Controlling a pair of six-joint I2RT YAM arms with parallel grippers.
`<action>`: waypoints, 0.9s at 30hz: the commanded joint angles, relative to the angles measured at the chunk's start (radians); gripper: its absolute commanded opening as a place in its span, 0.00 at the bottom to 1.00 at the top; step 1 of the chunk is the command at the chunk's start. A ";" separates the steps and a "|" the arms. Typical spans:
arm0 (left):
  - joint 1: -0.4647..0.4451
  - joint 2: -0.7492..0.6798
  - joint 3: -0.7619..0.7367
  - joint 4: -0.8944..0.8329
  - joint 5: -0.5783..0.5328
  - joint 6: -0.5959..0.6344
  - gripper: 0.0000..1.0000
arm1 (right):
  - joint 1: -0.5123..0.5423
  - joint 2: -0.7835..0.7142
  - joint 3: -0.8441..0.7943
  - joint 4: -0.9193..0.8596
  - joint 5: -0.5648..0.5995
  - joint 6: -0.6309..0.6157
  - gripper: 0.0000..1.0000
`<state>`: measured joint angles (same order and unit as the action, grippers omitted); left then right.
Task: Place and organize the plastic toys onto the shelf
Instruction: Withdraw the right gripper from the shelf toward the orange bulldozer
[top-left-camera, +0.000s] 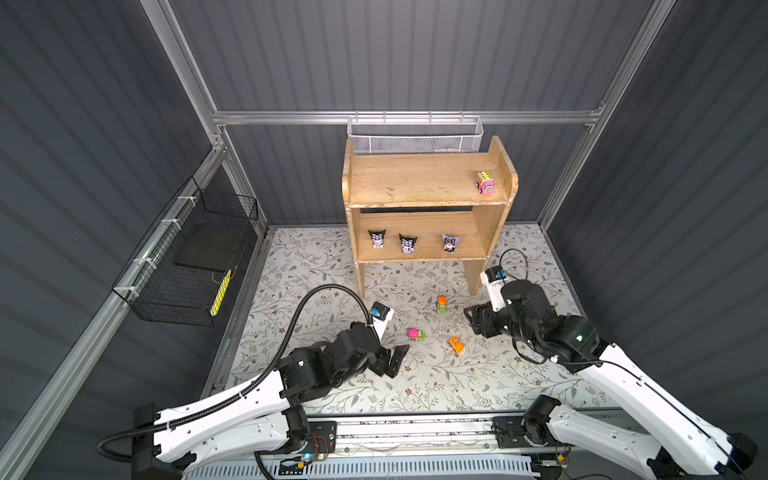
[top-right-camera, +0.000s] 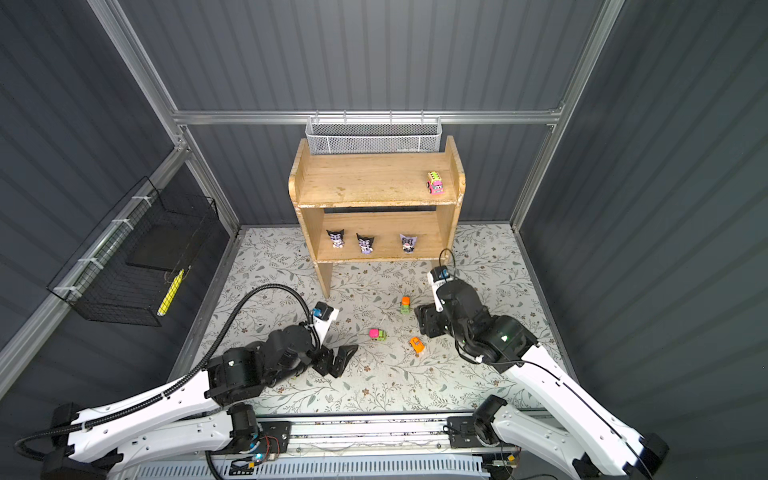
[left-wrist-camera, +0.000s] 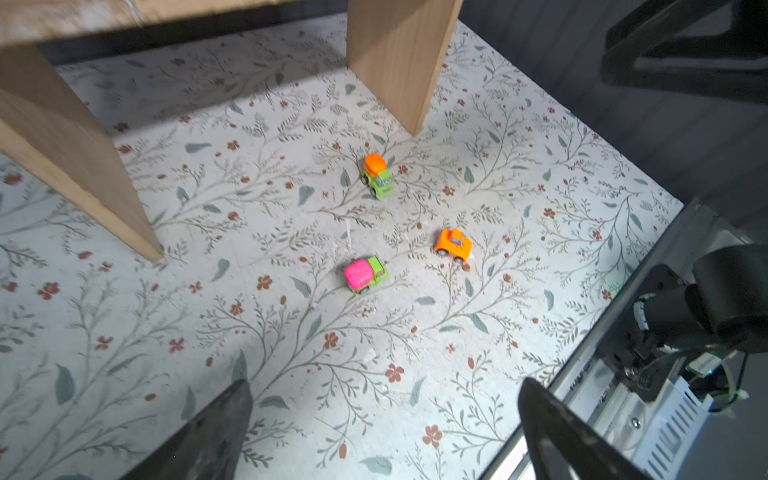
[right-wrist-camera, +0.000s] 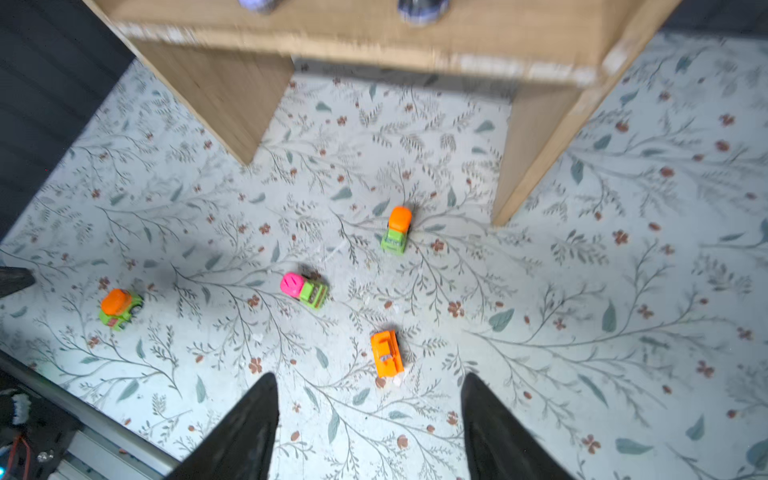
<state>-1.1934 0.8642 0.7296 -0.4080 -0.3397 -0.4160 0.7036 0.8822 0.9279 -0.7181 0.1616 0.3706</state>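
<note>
The left claw (top-left-camera: 394, 360) is held well above the floral tabletop (top-left-camera: 457, 386) with its jaws spread wide. Nothing is gripped or touched, and only bare tabletop is seen between its fingers (left-wrist-camera: 216, 432) in the left wrist view. The right claw (top-left-camera: 478, 322) is held above the tabletop near the right leg of the shelf (top-left-camera: 415, 178), its jaws parted and empty. In the right wrist view the orange car (right-wrist-camera: 386, 353) is seen just beyond the fingertips (right-wrist-camera: 257, 415), neither between them nor touched.

The shelf is set at the back of the tabletop. On its top tier a pink car (top-left-camera: 484, 183) with a yellow roof is placed close to the right side panel. On the lower tier three figurines (top-left-camera: 407, 243) are stood upright in a row, two near each other at the left and the third apart to the right.

Between the two claws, three cars are found on the tabletop: an orange-and-green truck (top-left-camera: 442, 304) nearest the shelf, a pink-and-green car (top-left-camera: 416, 334) and the orange car. A further orange-topped green car (right-wrist-camera: 119, 308) is shown only in the right wrist view, well apart from the others
</note>
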 joint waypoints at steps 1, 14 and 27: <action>-0.041 -0.034 -0.074 0.088 -0.028 -0.077 1.00 | 0.020 -0.035 -0.117 0.097 -0.025 0.096 0.70; -0.069 0.015 -0.201 0.220 0.008 -0.099 1.00 | 0.036 0.085 -0.399 0.317 -0.039 0.149 0.68; -0.069 0.022 -0.141 0.123 -0.056 -0.043 1.00 | 0.034 0.362 -0.346 0.413 -0.030 0.083 0.63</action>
<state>-1.2572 0.8852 0.5556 -0.2504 -0.3664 -0.4858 0.7341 1.2106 0.5415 -0.3199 0.1200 0.4759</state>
